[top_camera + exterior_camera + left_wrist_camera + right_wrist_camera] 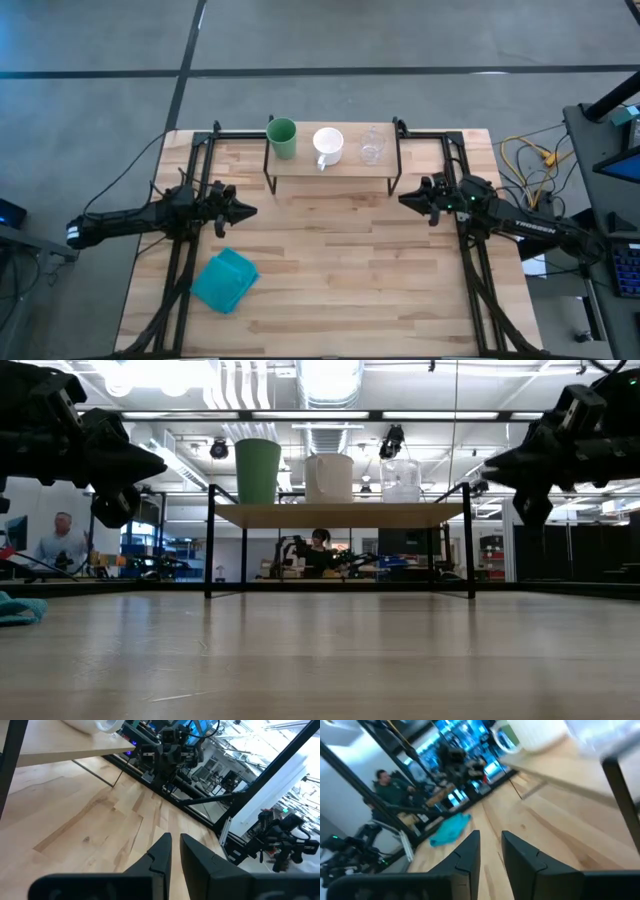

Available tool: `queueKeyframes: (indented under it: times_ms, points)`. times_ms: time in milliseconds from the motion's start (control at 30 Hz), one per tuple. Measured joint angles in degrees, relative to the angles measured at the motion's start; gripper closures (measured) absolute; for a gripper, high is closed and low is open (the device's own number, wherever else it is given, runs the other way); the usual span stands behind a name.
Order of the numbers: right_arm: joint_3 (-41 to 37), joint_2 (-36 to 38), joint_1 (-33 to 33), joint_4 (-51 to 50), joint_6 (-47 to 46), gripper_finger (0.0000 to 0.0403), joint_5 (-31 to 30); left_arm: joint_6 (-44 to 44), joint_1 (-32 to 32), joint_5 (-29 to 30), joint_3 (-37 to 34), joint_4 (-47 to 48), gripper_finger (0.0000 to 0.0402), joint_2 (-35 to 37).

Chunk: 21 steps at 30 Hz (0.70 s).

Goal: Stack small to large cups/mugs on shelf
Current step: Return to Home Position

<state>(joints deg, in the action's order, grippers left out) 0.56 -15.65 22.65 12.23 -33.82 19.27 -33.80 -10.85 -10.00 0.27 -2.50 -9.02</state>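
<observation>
Since all three vessels look parked on the low light-wood shelf on thin black legs (346, 170) at the upper middle of the overhead frame, what's left is mostly about not wrecking it. Left to right in that shot: tall green plastic cup (282, 137), white handled ceramic mug (328, 145), small clear glass (372, 146), side by side and apart as far as I can tell.

Left gripper (246, 211) sits left of centre, right gripper (405, 200) right of centre. Both have their fingers drawn close together on nothing.

My worry is the right one. It's just beside the shelf's right-hand leg, so a sloppy swing could clip it and rattle the glass, probably the lightest piece and nearest that end. The left has more room, and the teal folded cloth (225, 280) at lower left is well out of it.
</observation>
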Motion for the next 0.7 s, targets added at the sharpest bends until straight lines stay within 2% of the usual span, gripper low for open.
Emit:
queueKeyframes:
  times_ms: [267, 700]
  points:
    - [0.0, 7.5, 0.0, 0.1, 0.0, 0.0326, 0.0, 0.0, 0.0, 0.0, 0.0, 0.0, 0.0378, 0.0]
    - [0.0, 12.9, 0.0, 0.1, 0.0, 0.0329, 0.0, 0.0, 0.0, 0.0, 0.0, 0.0, 0.0378, 0.0]
